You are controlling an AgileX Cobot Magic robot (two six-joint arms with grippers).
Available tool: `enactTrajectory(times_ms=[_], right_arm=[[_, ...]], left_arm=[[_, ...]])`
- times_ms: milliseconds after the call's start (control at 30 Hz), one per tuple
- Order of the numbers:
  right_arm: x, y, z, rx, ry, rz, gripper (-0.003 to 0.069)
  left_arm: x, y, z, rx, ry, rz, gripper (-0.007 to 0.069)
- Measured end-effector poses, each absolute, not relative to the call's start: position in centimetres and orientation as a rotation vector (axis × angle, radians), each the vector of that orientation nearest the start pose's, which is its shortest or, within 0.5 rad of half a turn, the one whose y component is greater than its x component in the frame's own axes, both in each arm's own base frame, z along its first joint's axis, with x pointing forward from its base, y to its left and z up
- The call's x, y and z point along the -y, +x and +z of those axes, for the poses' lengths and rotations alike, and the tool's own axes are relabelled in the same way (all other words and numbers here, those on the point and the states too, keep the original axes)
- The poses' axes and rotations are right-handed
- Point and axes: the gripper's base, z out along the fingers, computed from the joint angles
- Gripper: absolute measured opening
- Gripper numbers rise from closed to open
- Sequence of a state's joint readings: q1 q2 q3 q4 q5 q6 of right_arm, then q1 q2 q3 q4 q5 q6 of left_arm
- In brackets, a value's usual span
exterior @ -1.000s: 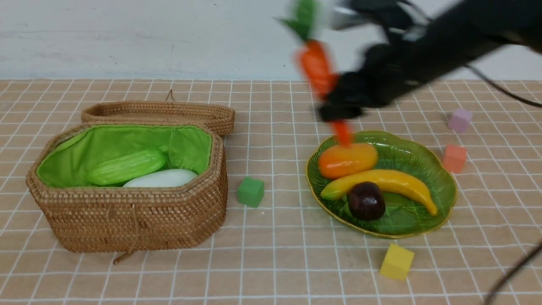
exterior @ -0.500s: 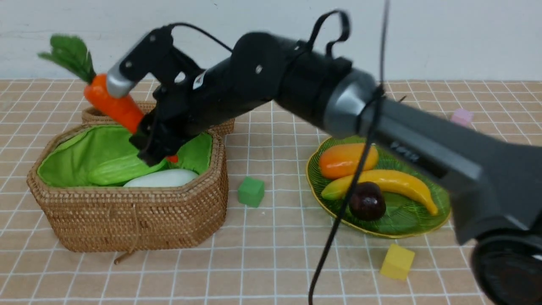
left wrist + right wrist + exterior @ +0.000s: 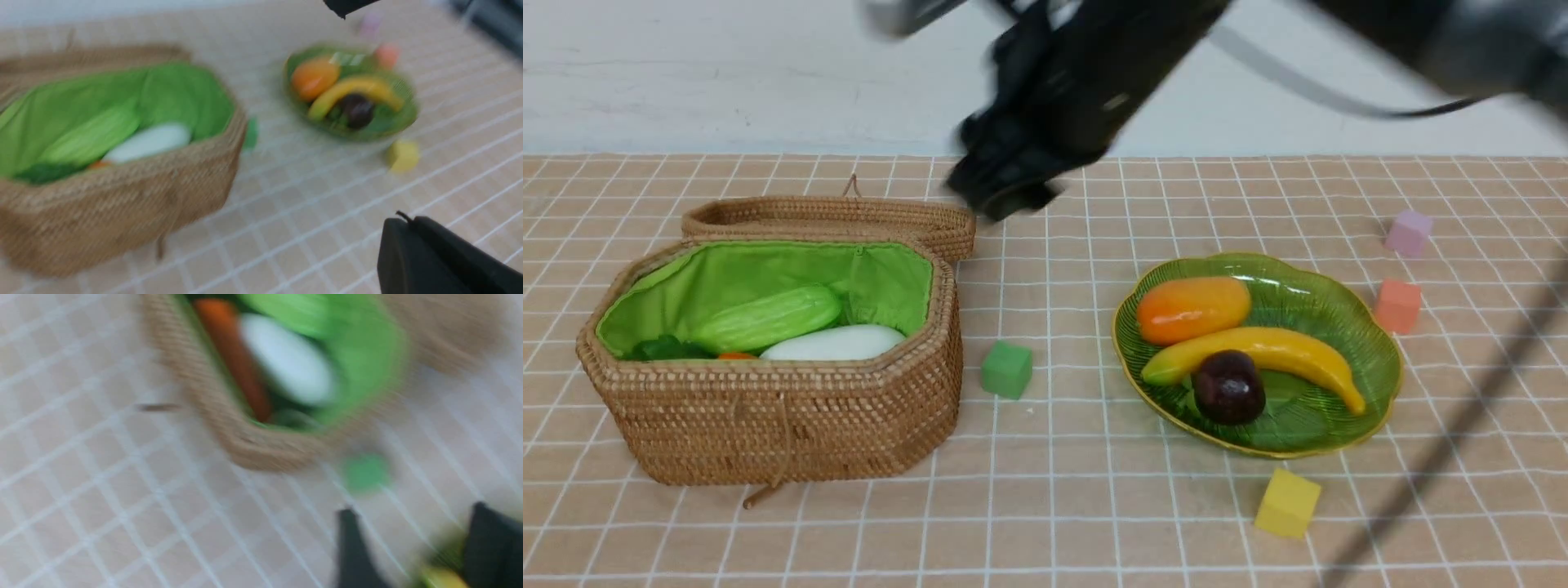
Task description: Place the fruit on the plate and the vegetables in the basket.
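A wicker basket [image 3: 768, 408] sits at nine o'clock, holding the gourd [image 3: 766, 319], white radish [image 3: 835, 344] and carrot [image 3: 233, 355]. At three o'clock, the green plate [image 3: 1339, 302] carries mango [image 3: 1192, 309], banana [image 3: 1274, 353] and mangosteen [image 3: 1229, 387]. The right gripper [image 3: 412, 547], blurred above the table at twelve o'clock, has its fingers spread and holds nothing. Whether the left gripper is open or shut cannot be told. Sorting looks complete; the arm should lift clear without brushing the basket lid [image 3: 829, 219].

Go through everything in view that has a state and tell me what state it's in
basket: lid open, holding gourd, radish and carrot.
plate: holding mango, banana and mangosteen.
right gripper: open, empty.
left gripper: whether open or shut cannot be told, empty.
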State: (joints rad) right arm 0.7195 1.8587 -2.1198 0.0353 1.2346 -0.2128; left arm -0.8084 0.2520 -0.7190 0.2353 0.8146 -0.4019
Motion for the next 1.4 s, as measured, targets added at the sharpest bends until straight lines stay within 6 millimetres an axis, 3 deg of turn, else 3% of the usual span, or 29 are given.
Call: enactTrajectory(times_ms=[100, 167, 200, 267, 300, 433, 600, 767, 1133, 1267, 1300, 1333, 1400], right_arm=[[-23.8, 28.0, 42.0, -2.311, -1.014, 0.237, 0.0072], [-22.8, 26.8, 41.7, -2.353, -0.99, 0.24, 0.0027], [-21.0, 24.7, 41.5, -2.406, -0.933, 0.253, -0.0001], [-19.2, 22.6, 40.2, -2.482, -0.887, 0.244, -0.0004], [-19.0, 22.4, 40.5, -2.475, -0.877, 0.251, -0.0004], [-15.0, 17.9, 37.2, -2.623, -0.757, 0.236, 0.0015], [-12.7, 15.1, 35.1, -2.684, -0.672, 0.234, 0.0044], [-11.7, 14.0, 34.5, -2.698, -0.648, 0.237, 0.0062], [-11.2, 13.8, 34.8, -2.677, -0.632, 0.217, 0.0076], [-6.7, 13.3, 34.7, -2.457, -0.385, 0.171, 0.0003], [-6.7, 13.4, 34.4, -2.451, -0.387, 0.173, 0.0], [-5.5, 12.8, 34.1, -2.373, -0.316, 0.184, -0.0007], [-2.9, 10.7, 30.8, -2.187, -0.18, 0.163, -0.0008]], left_arm=[[0.4, 2.1, 33.3, -1.689, 0.392, -0.665, -0.0013], [0.5, 1.9, 32.2, -1.654, 0.387, -0.701, -0.0013], [0.7, 1.9, 30.7, -1.614, 0.377, -0.745, -0.0013], [1.1, 2.0, 29.5, -1.57, 0.37, -0.782, -0.0013], [1.1, 2.0, 29.3, -1.568, 0.369, -0.785, -0.0013], [2.2, 2.8, 26.7, -1.573, 0.385, -0.797, -0.0013], [2.7, 3.3, 24.5, -1.627, 0.401, -0.783, -0.0013], [3.0, 3.6, 22.7, -1.692, 0.416, -0.759, -0.0007], [2.9, 3.7, 20.3, -1.837, 0.44, -0.692, 0.0001], [2.9, 3.7, 20.2, -1.851, 0.442, -0.685, 0.0005], [2.9, 3.7, 20.2, -1.852, 0.442, -0.685, 0.0005], [2.9, 3.7, 20.2, -1.852, 0.442, -0.685, 0.0006], [2.9, 3.7, 20.2, -1.853, 0.442, -0.685, 0.0008]])
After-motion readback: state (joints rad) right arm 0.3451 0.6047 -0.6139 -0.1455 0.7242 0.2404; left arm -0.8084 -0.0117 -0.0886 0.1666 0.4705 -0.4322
